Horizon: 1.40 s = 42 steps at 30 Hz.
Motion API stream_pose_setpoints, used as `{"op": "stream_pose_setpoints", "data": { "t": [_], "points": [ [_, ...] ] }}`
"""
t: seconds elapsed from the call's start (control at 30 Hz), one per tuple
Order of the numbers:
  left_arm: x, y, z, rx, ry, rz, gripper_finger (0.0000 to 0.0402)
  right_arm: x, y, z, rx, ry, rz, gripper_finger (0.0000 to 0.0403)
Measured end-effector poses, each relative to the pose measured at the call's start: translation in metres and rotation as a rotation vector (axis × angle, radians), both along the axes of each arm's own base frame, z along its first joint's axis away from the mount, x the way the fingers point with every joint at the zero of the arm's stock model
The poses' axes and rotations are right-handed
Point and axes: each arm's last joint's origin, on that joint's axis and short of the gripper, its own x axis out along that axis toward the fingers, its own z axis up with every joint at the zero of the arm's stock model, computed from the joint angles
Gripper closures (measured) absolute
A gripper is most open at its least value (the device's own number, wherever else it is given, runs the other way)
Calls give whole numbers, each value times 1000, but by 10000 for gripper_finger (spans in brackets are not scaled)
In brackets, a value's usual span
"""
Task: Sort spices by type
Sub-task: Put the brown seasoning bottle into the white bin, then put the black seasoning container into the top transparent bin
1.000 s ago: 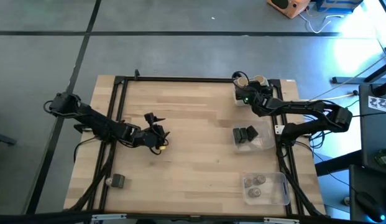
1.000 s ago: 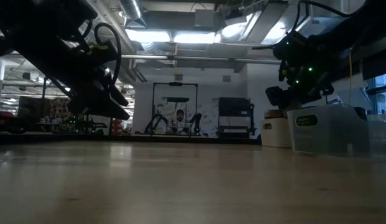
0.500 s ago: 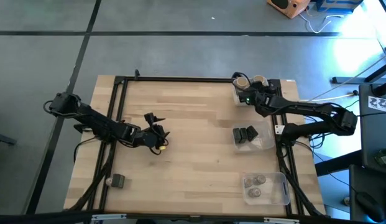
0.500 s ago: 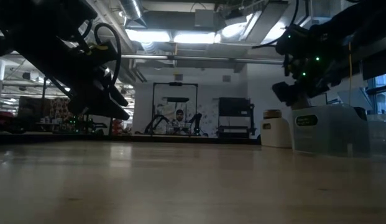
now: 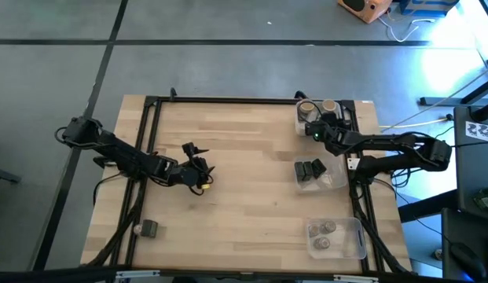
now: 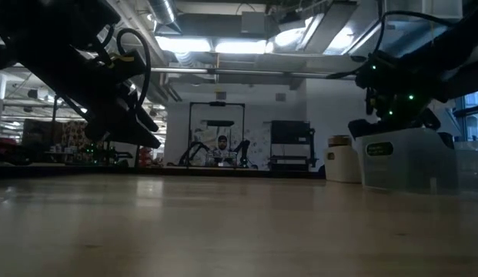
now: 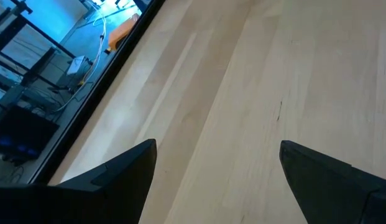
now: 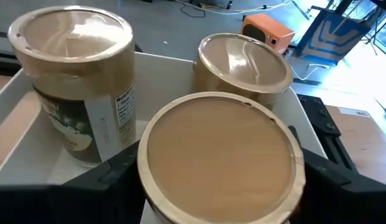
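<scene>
My right gripper is shut on a round tan-topped spice jar at the near end of the white tray, at the table's far right. Two more tan-topped jars stand in that tray beyond it. Dark grey blocky spices lie in a clear tray, and small silver round ones in another. One dark grey block lies on the table's near left. My left gripper hovers open over the left-centre of the table with nothing between its fingers. My right gripper has the jar's round side, just below the lid, between its two fingers, one finger on either side. The fingers come slanting down from the table's near side. The jar stays upright; its base is out of view.
The clear tray with the dark blocks lies just near of the white tray, and the clear tray with silver ones sits at the near right corner. A black frame runs along the table's edges. Bare wood spreads across the middle.
My right gripper has moved toward the table's near edge and a little down, keeping the jar between its fingers.
</scene>
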Motion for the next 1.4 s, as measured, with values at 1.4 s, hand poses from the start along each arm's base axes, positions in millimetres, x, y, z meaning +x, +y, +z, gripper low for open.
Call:
{"op": "stream_pose_setpoints", "data": {
  "t": [1.4],
  "points": [
    [18, -98, 95, -120, 29, -327, 75, 92, 153, 121, -62, -247, 1162, 59]
  ]
}}
